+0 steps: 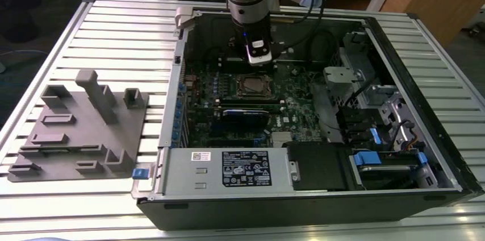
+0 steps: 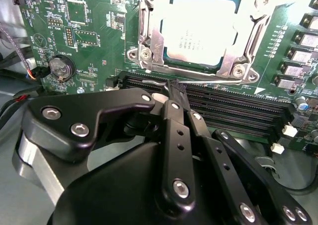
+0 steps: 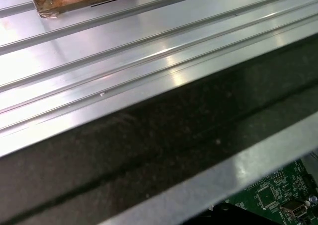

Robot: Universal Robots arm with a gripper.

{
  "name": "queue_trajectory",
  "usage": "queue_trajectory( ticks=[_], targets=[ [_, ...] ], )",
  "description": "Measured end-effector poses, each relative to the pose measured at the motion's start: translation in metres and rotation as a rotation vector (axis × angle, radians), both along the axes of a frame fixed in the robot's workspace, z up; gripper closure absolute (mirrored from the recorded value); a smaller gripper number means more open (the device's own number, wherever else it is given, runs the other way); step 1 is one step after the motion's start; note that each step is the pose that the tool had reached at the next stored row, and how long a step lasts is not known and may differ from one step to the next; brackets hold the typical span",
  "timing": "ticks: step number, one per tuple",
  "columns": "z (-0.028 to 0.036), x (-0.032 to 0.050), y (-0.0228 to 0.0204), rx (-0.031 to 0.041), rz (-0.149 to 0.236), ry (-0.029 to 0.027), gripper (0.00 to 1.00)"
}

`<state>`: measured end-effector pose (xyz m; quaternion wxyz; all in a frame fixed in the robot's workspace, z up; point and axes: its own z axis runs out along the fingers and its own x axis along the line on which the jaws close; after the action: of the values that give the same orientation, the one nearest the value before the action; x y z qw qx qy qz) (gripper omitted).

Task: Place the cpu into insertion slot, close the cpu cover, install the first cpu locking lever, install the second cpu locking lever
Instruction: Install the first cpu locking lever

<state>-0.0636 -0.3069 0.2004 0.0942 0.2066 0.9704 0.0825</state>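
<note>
The cpu (image 2: 198,29) sat in the insertion slot (image 2: 149,46) on the green motherboard (image 2: 89,31), the cpu cover (image 2: 154,34) lying closed around it. A thin wire locking lever (image 2: 198,77) ran along the socket's near edge, just beyond the end effector (image 2: 175,88), whose fingers were clenched together on nothing. The springy, slippery lever looked best caught near its free end. The open computer case (image 1: 424,53) rested on a slatted aluminium desk (image 1: 113,30)
</note>
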Motion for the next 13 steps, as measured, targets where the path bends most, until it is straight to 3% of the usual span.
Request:
queue_trajectory(
  ticks=[9,13],
  targets=[
    [-0.0002,0.0,0.0,0.0,0.0,0.0,0.89],
    [-0.0032,0.0,0.0,0.0,0.0,0.0,0.89]
  ],
)
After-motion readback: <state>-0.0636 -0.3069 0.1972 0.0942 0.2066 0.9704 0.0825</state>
